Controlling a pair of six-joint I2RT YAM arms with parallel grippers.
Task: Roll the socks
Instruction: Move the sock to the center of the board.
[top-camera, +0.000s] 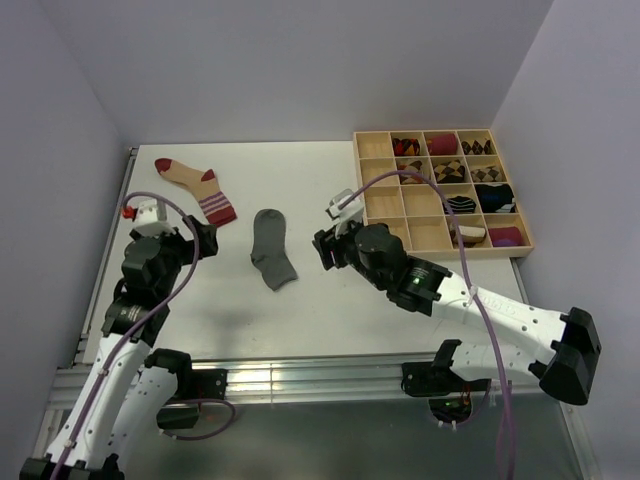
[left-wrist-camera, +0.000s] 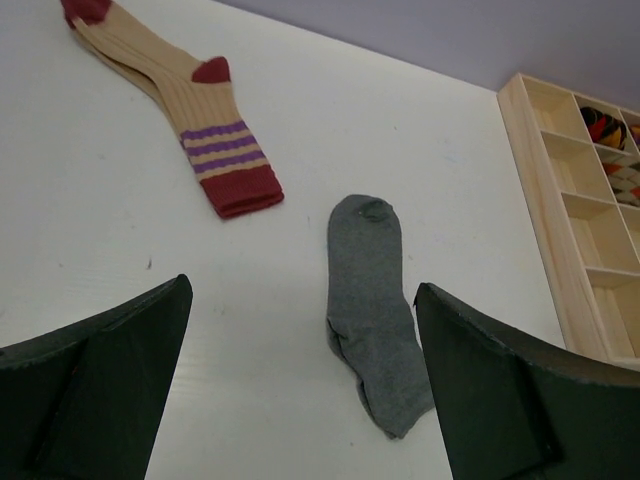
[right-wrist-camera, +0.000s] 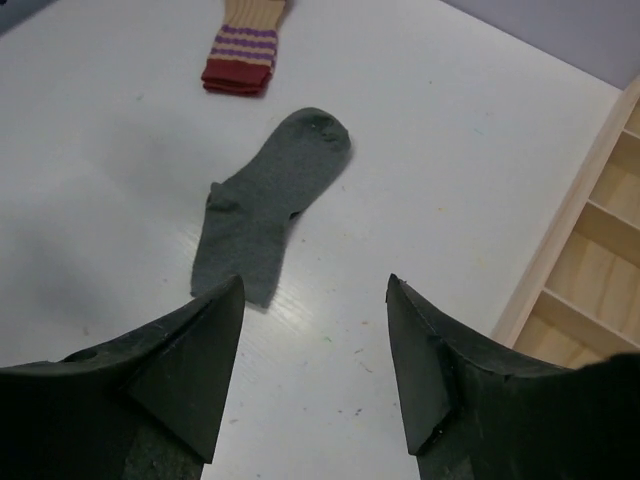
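Note:
A plain grey sock (top-camera: 272, 249) lies flat in the middle of the table; it also shows in the left wrist view (left-wrist-camera: 375, 310) and the right wrist view (right-wrist-camera: 262, 205). A beige sock (top-camera: 195, 186) with dark-red toe, heel and striped cuff lies flat at the back left, also in the left wrist view (left-wrist-camera: 180, 110). The loose brown argyle sock is out of view. My left gripper (top-camera: 203, 243) is open and empty, left of the grey sock (left-wrist-camera: 303, 300). My right gripper (top-camera: 322, 247) is open and empty, right of it (right-wrist-camera: 315, 290).
A wooden compartment tray (top-camera: 417, 233) stands at the back right, holding several rolled sock bundles, among them argyle ones (top-camera: 407, 146), a black one (top-camera: 494, 197) and a magenta one (top-camera: 507, 237). Several front-left compartments are empty. Walls close in the table at left, back and right.

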